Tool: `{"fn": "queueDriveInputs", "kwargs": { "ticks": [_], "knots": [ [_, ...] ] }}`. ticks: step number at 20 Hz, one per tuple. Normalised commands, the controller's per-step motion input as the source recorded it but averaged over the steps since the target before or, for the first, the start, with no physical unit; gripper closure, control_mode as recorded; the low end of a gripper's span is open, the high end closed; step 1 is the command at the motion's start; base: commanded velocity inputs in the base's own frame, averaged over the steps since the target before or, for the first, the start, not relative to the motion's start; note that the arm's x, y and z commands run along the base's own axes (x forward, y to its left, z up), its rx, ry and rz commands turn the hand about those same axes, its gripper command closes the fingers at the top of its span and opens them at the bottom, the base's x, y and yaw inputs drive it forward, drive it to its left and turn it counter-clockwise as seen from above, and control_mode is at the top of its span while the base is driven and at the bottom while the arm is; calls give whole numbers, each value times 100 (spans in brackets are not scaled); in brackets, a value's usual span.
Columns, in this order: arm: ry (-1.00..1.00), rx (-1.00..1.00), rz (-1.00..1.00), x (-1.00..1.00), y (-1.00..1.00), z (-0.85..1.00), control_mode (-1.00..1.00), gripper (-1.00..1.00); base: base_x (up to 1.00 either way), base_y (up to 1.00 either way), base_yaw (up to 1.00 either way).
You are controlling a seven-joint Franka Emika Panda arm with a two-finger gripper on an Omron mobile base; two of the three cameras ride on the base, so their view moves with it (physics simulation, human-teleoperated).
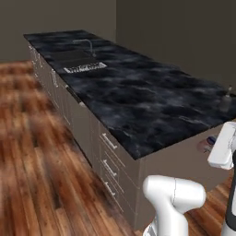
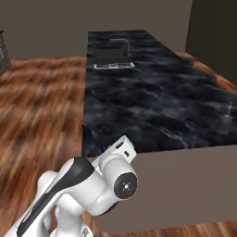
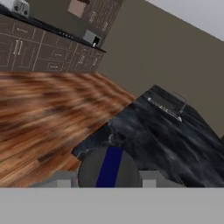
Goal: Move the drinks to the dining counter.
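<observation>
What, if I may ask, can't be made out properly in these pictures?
- Can: hand view, lower part hidden behind the gripper's grey body; left base view, mostly hidden behind the arm.
- Bottle: right base view, too small and faint against the counter to tell details.

Dim, flat, shadowless rendered light; blurred wooden floor (image 1: 32, 152); soft, low-resolution edges throughout

Black marble dining counter (image 1: 138, 99), inset sink (image 1: 76, 59)

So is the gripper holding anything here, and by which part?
Yes: the can sits in the gripper, a finger on either side of its round body, near the end of the dining counter.
</observation>
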Motion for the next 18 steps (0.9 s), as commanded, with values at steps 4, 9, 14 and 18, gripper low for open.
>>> {"fn": "queueDriveInputs", "kwargs": {
  "ticks": [4,9,14,18],
  "knots": [
    [0,0,0,0,0,0,100,100,23,-42,51],
    [0,0,0,0,0,0,100,100,6,-37,48],
    [0,0,0,0,0,0,100,100,0,-55,42],
    [0,0,0,0,0,0,100,100,-5,-66,36]
  ]
}}
